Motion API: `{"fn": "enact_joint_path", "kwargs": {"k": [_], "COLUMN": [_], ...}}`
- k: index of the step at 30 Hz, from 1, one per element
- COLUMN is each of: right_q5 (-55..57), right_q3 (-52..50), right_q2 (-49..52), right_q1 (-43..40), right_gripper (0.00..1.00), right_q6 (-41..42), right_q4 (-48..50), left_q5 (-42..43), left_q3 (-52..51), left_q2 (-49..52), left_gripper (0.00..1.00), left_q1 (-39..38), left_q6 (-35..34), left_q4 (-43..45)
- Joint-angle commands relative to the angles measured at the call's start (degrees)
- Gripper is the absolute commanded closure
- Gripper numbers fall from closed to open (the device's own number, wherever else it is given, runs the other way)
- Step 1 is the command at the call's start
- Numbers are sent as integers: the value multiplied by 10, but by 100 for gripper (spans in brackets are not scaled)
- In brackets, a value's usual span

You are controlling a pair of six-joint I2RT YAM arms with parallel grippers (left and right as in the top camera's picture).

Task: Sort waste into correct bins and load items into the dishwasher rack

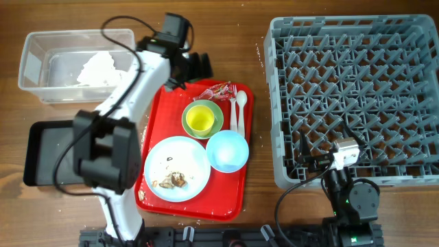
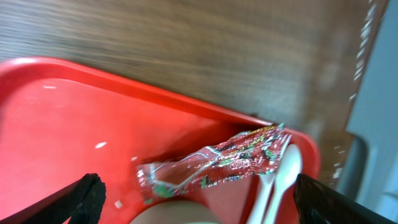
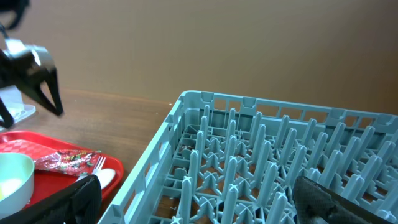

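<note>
- The left claw [image 2: 196, 190] stood wide, its two black fingers [image 2: 87, 196] well apart and holding nothing.
- A small red shiny snack wrapper [image 2: 217, 165] lay flat on the flat red plastic serving tray [image 2: 74, 112], between those fingers and gripped by neither.
- A white plastic spoon [image 2: 287, 168] lay just beside the wrapper's far end.
- The right claw [image 3: 199, 202] also stood wide and empty. The large grey plastic lattice dishwasher rack [image 3: 249, 149] was just ahead of it and the wrapper well off to its left.

Bright even light; small glare spots on red tray [image 2: 62, 124]; left-wrist view soft, blurred.
</note>
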Motion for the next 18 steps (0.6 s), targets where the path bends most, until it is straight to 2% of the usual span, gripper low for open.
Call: {"fn": "enact_joint_path", "kwargs": {"k": [1,12,16,18], "right_q5": [-1,-1,-1,-1], "right_q3": [-1,-1,-1,-1], "right_q2": [-5,-5,-5,-5], "right_q1": [-3,-3,-3,-3], "right_gripper": [0,0,0,0], "right_q6": [-5,-5,-5,-5], "right_q4": [1,1,1,1], "left_q5": [1,7,6,2], "left_q3": [9,9,9,9], "left_q2": [42,110,131,148], "left_gripper": [4,2,9,22], "left_q1": [-6,-36,-48,-49], "left_q6": [23,35,48,47], "left_q4": [4,-24,-25,-24]}}
